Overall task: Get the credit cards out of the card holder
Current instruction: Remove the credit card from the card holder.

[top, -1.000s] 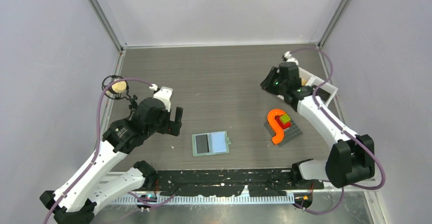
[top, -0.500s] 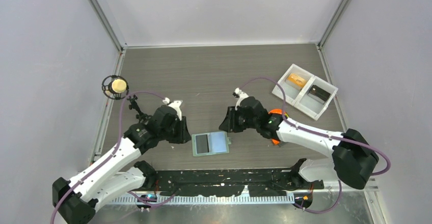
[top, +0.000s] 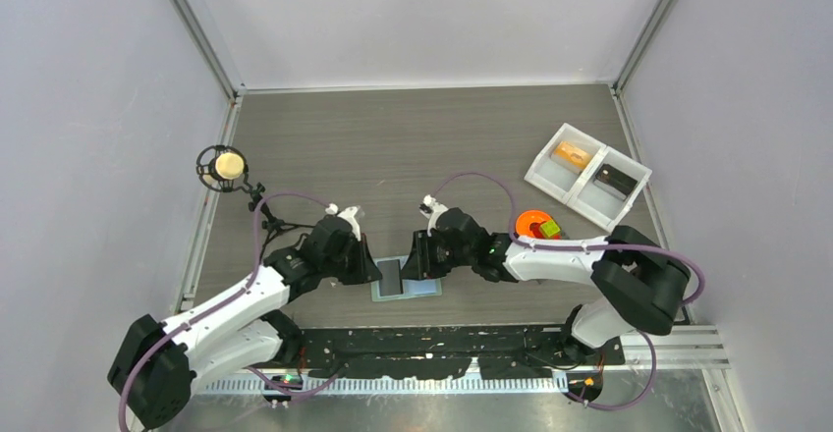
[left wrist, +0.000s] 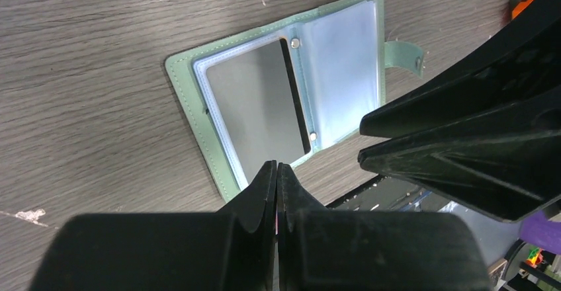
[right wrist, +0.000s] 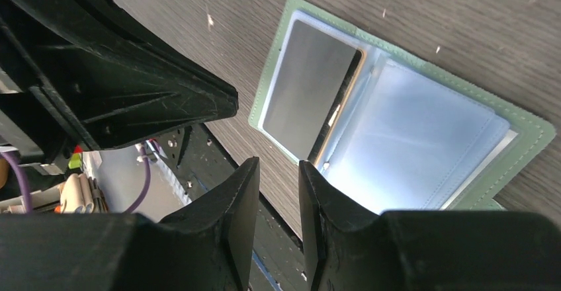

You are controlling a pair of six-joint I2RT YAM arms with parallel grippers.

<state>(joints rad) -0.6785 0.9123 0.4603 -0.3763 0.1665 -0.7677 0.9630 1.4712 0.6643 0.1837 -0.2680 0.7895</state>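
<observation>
The card holder (top: 430, 287) lies open and flat on the table between my two arms, its sage-green cover down. In the left wrist view a dark grey card (left wrist: 258, 102) fills one pocket of the holder (left wrist: 182, 79); the other pocket face (left wrist: 341, 79) is pale blue. My left gripper (left wrist: 276, 166) is shut with nothing in it, its tips just over the holder's left edge by the card. My right gripper (right wrist: 278, 165) hovers over the holder's (right wrist: 516, 132) middle by the card (right wrist: 307, 86), jaws a narrow gap apart with nothing between them. Both grippers (top: 370, 272) (top: 414, 263) crowd the holder.
A white two-compartment tray (top: 587, 175) sits at the back right. A grey plate with an orange S-shape (top: 533, 224) lies right of the holder, under the right arm. A ball in a black ring stand (top: 229, 165) is at the left. A black strip (top: 432, 344) runs along the near edge.
Both arms swung in to the card holder, the right one coming from the tray at the back right. The left gripper went from open to shut.
</observation>
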